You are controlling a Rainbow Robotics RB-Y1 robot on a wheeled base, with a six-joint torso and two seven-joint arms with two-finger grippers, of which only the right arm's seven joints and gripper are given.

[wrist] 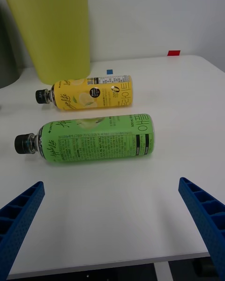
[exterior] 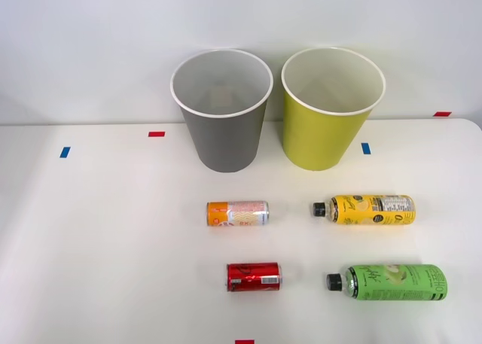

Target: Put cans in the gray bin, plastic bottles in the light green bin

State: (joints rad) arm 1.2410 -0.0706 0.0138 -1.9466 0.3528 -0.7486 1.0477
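The gray bin (exterior: 221,111) and the light green bin (exterior: 331,108) stand side by side at the back of the white table. In front of the gray bin lie two cans on their sides: an orange and silver one (exterior: 238,214) and, nearer, a red one (exterior: 254,276). To their right lie two black-capped plastic bottles, caps pointing left: a yellow one (exterior: 367,209) (wrist: 86,93) and a green one (exterior: 390,282) (wrist: 91,139). My right gripper (wrist: 110,215) is open, its blue fingers (wrist: 204,218) spread wide just short of the green bottle, holding nothing.
Small red tape marks (exterior: 156,134) and blue tape marks (exterior: 65,152) dot the table (exterior: 113,246). A white wall rises behind the bins. The table's right edge runs well to the right of the bottles' bases.
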